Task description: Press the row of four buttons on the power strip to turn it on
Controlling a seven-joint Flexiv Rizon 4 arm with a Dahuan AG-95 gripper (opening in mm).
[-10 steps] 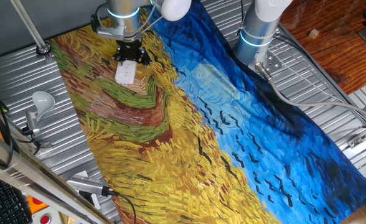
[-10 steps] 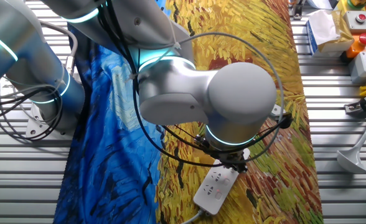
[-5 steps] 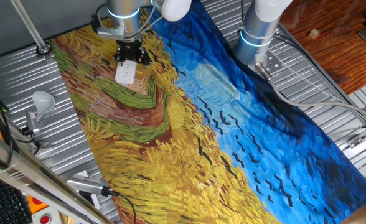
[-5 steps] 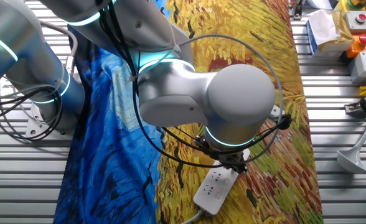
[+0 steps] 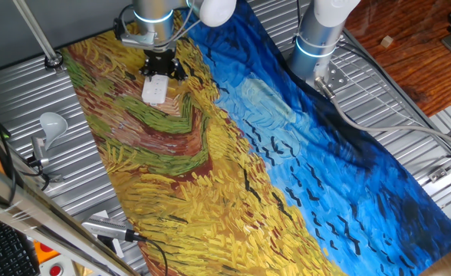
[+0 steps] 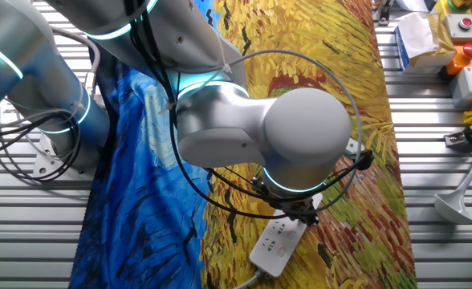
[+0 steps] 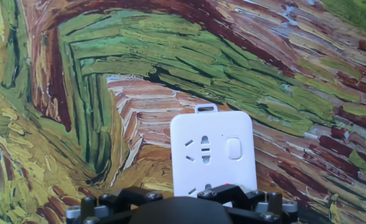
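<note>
In one fixed view, the small white plastic power strip [image 5: 155, 90] is being shown lying flat on the bright painted cloth [image 5: 210, 169], near the far end. The black two-finger gripper [image 5: 159, 64] is being held right over the strip's far end.

In the other fixed view, the gripper [image 6: 302, 213] is being seen just below the big grey arm [image 6: 252, 136], right over the strip.

In the hand view, one pale rounded button [image 7: 234, 148] is being seen beside the socket holes. The press is best done straight down and gently, on each button in turn, so the strip is not being pushed sideways.
</note>
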